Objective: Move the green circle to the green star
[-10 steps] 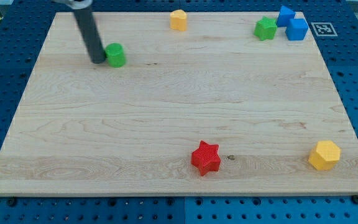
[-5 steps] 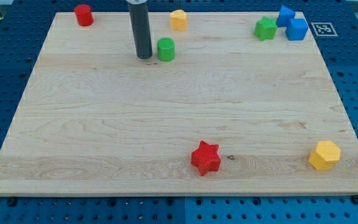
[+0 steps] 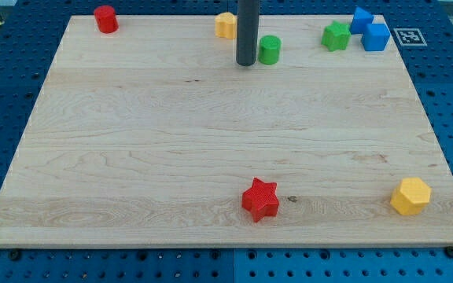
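The green circle is a small green cylinder near the view's top, right of centre. My tip stands just to its left, touching or nearly touching it. The green star lies further right, near the view's top right, apart from the circle. The rod rises out of the view's top and partly hides a yellow block behind it.
Two blue blocks sit right beside the green star on its right. A red cylinder is at the top left. A red star and a yellow hexagon lie near the board's bottom edge.
My tip has slid to the right along the top of the board, pushing the green circle right and slightly up, closer to the green star.
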You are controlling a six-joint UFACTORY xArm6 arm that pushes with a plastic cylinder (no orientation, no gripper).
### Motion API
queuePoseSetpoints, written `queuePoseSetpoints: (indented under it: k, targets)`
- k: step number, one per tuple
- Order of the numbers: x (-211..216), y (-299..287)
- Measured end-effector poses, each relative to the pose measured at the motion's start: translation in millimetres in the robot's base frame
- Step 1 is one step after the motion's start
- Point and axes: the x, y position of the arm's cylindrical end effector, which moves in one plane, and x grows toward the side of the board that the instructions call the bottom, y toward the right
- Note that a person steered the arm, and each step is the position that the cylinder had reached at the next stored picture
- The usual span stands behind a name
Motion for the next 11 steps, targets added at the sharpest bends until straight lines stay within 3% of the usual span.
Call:
queuePoseSetpoints:
  k: [3, 6, 8, 11]
  targets:
    - [-16, 106]
    - [-39, 35]
    - [-63, 37]
    - [-73, 96]
